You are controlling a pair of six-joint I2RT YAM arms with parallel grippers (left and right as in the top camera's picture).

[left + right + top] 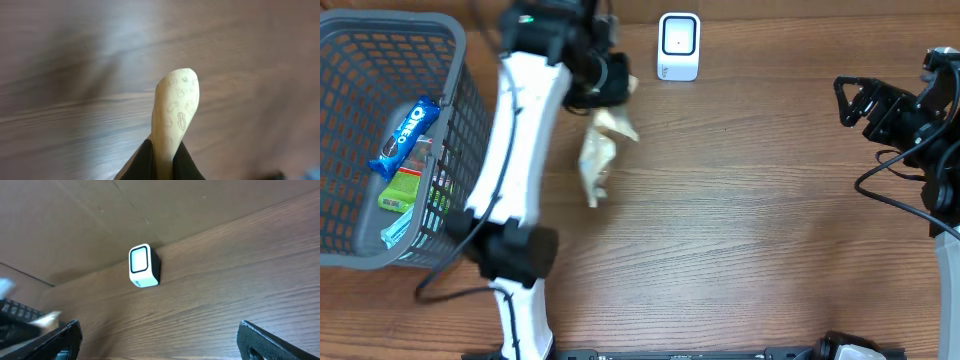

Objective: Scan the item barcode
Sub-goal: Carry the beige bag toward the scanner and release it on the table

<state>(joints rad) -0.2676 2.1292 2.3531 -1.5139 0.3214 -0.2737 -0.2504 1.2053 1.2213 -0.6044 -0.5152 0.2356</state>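
Observation:
My left gripper [608, 88] is shut on the item, a cream crinkled packet [599, 152] that hangs above the table, left of and nearer than the white barcode scanner [678, 45]. In the left wrist view the packet [175, 112], printed with small line drawings, sticks up from between the two black fingers of the gripper [163, 152]; no barcode shows on this face. My right gripper [842, 102] stands wide open and holds nothing at the far right. In its wrist view the scanner [144, 266] stands ahead by the back wall, beyond the open gripper [160, 332].
A grey wire basket [342, 45] stands at the left with a blue Oreo pack [406, 133] and green packs [402, 190] inside. The left arm's white link [515, 150] runs alongside the basket. Black cables [895, 170] trail by the right arm.

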